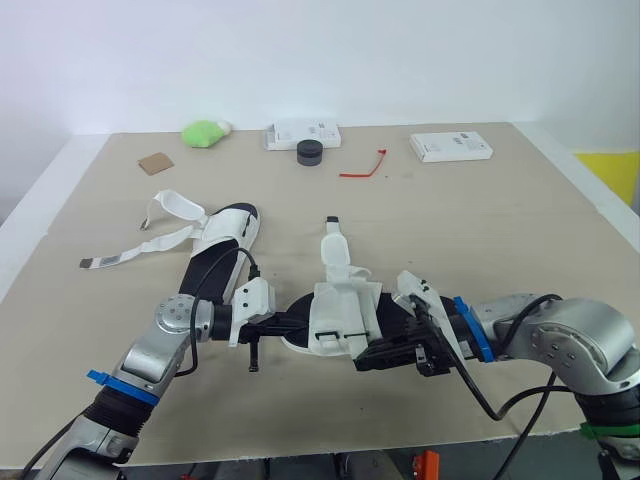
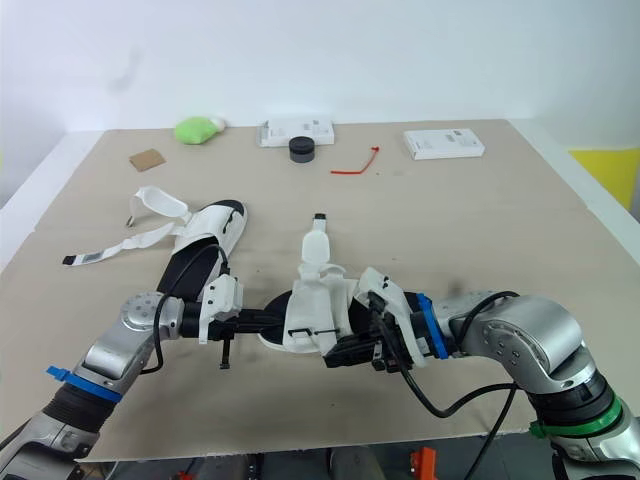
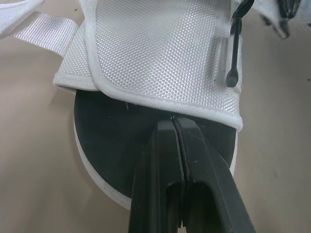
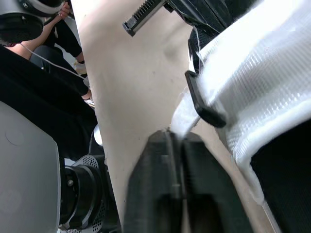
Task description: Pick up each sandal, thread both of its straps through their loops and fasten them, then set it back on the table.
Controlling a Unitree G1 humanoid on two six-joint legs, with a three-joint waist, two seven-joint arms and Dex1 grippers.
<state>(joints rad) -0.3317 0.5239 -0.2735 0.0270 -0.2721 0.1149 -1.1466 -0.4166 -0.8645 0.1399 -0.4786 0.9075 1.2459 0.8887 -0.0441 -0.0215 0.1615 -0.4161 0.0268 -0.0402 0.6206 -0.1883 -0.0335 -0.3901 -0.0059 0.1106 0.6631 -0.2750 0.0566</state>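
— What is sitting around you, and is anything crowding you?

— Along the top of the frame a green lump [image 1: 205, 132], two white boxes [image 1: 300, 133] [image 1: 450, 146], a black puck [image 1: 309, 151], a red zip tie [image 1: 362, 170] and a cardboard scrap [image 1: 156, 163] are lying well apart from me. The second sandal [image 1: 225, 235] is resting at centre left, its straps trailing toward the left edge, just beside my left forearm.

— And the sandal you are working on?

— The near sandal [image 1: 335, 315] is lying on the tabletop [image 1: 520, 230] at lower centre, between my two arms. My left arm is reaching in from the lower left, pointing right and low. My left end effector [image 3: 173, 124] is pressing shut, tips against the white hem over the black sole. My right arm is bending in from the lower right, pointing left. My right end effector [image 4: 178, 138] is pinching the edge of a white strap [image 4: 184, 116], just beside a black loop [image 4: 204, 104].
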